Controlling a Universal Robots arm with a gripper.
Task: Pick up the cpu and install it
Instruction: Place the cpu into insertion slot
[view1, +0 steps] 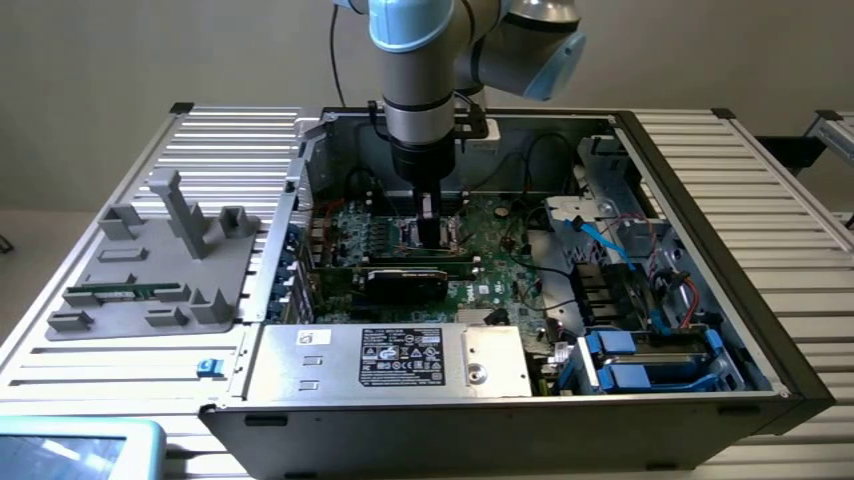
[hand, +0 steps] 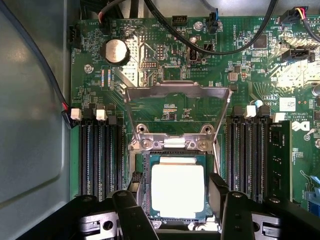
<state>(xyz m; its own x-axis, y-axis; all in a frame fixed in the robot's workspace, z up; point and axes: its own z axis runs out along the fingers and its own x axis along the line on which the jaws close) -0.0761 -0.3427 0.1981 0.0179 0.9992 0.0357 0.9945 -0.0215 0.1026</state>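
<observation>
Two open jaws straddle the cpu (hand: 177, 189) lying in its socket (hand: 143, 192), load frame (hand: 177, 91) raised, memory slots (hand: 97, 155) either side.

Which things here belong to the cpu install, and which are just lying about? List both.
Job: cpu, lying in the socket; its raised metal frame; open gripper, fingers either side of the cpu.
Lying about: coin cell; memory slots; grey fixture tray with green memory stick; blue drive bays.
</observation>
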